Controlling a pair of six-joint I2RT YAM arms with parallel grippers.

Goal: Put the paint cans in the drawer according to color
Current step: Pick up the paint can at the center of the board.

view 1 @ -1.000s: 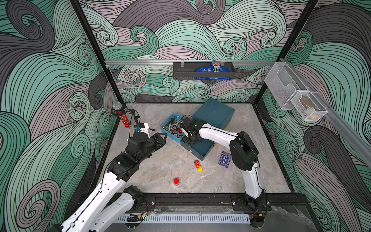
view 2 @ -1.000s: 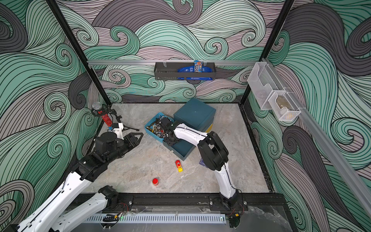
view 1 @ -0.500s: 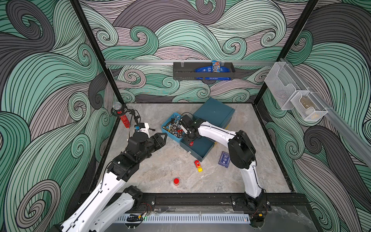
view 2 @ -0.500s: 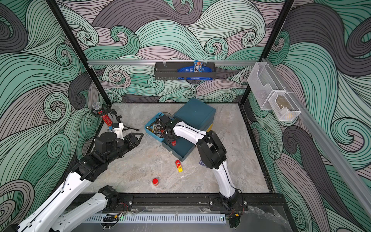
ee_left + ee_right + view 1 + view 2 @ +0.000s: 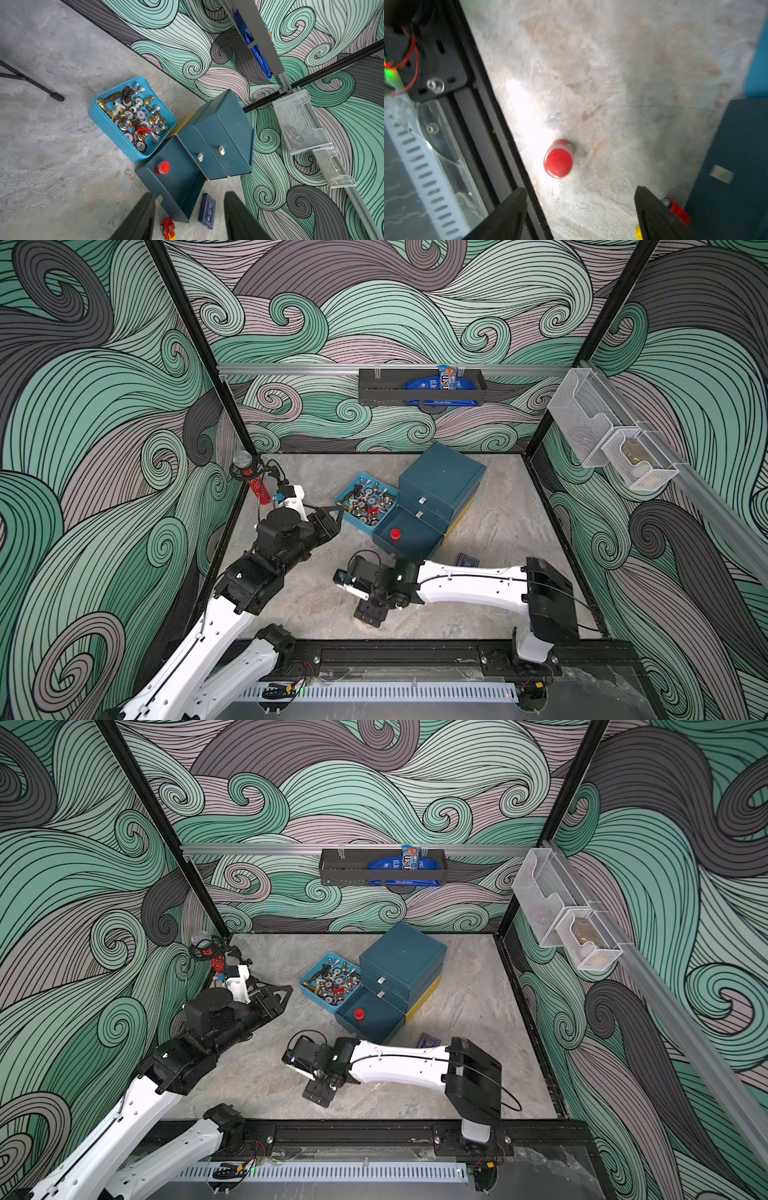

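The right gripper (image 5: 579, 189) points down at the table (image 5: 612, 62). Its two black fingers (image 5: 508, 212) are spread wide and hold nothing. Just ahead of those fingers stands a red can on the table (image 5: 558, 160), upright and not touching either finger. Only the right wrist view shows this can. In both top views the right gripper (image 5: 370, 616) hangs over it and hides it. Close by one finger is a blurry red and yellow shape, probably the toy car (image 5: 678, 209); the left wrist view shows the car clearly. The left gripper (image 5: 188, 194) is up in the air with its fingers apart and nothing between them. Ahead of it sits the drawer unit (image 5: 226, 133) with its bottom drawer (image 5: 178, 187) pulled out. A red can in the drawer (image 5: 162, 168) stands upright there, and both top views show it too. The two upper drawers are shut. A light blue tray (image 5: 116, 135) full of small pieces sits right beside the open drawer. A blue card box (image 5: 206, 207) lies on the table near the drawer unit.
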